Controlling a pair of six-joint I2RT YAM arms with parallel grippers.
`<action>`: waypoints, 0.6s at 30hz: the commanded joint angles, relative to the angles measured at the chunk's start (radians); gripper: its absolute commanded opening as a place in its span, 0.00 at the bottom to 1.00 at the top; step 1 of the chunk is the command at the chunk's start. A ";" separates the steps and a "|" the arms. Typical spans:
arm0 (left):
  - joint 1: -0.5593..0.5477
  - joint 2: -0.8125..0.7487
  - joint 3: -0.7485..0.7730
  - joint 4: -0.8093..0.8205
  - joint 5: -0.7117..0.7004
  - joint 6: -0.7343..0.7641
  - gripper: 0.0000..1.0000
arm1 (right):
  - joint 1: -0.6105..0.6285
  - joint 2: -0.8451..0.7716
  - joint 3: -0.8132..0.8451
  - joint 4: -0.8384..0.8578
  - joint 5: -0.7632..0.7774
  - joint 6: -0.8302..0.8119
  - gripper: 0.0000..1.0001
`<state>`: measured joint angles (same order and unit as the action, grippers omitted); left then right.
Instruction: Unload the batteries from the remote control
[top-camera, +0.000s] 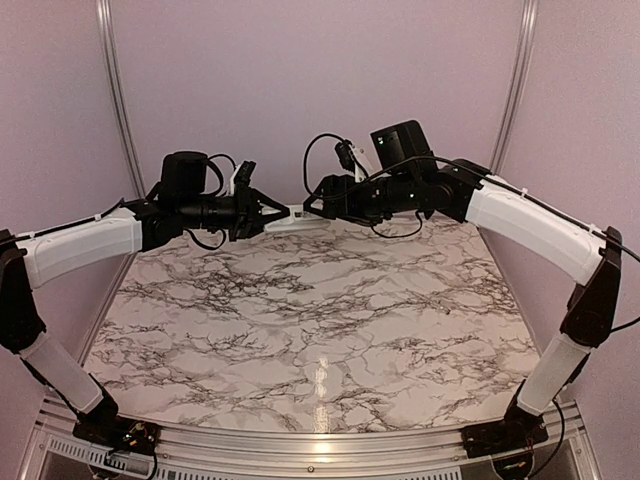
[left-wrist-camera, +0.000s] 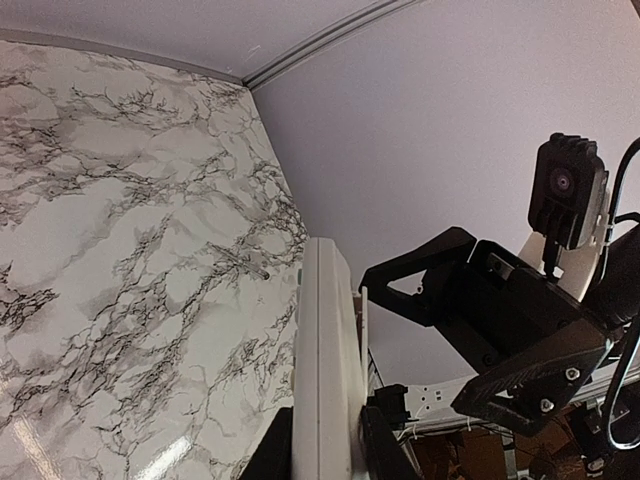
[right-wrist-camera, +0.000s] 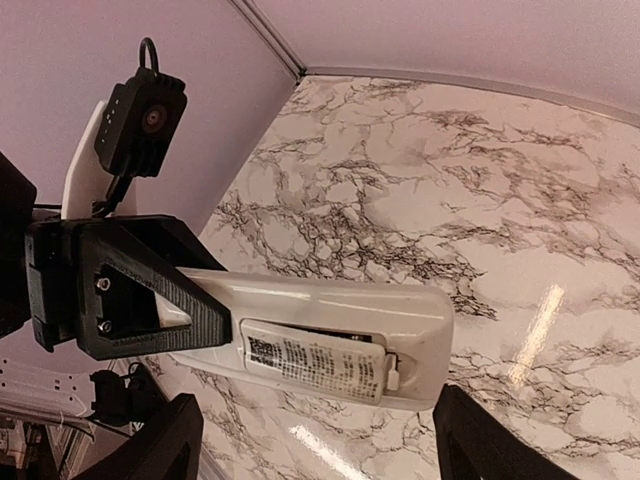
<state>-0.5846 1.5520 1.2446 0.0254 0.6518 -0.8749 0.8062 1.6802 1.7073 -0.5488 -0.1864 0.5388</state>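
My left gripper (top-camera: 270, 214) is shut on one end of the white remote control (top-camera: 295, 217) and holds it level above the far part of the table. In the left wrist view the remote (left-wrist-camera: 325, 340) is edge-on between my left gripper's (left-wrist-camera: 326, 445) dark fingers. In the right wrist view the remote (right-wrist-camera: 330, 325) shows its back. Its printed battery cover (right-wrist-camera: 315, 365) is slightly ajar, with a dark gap along its upper edge. The batteries are hidden under it. My right gripper (right-wrist-camera: 320, 445) is open, its fingers wide on either side below the remote, not touching it.
The marble-patterned table (top-camera: 320, 320) lies below both arms. Purple walls and aluminium posts (top-camera: 118, 90) close in the back and sides. The right arm's wrist and camera (left-wrist-camera: 568, 195) sit close to the remote's free end.
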 joint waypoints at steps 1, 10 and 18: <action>-0.003 -0.004 0.030 -0.012 -0.011 0.004 0.00 | 0.005 0.002 0.050 -0.018 -0.011 -0.018 0.78; -0.003 0.004 0.034 0.004 0.008 -0.001 0.00 | 0.005 0.020 0.069 -0.001 -0.016 -0.014 0.79; -0.003 -0.001 0.035 0.030 0.032 -0.001 0.00 | 0.005 0.035 0.084 -0.008 -0.026 -0.019 0.78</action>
<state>-0.5846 1.5520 1.2446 0.0196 0.6579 -0.8772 0.8070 1.6989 1.7504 -0.5541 -0.2024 0.5289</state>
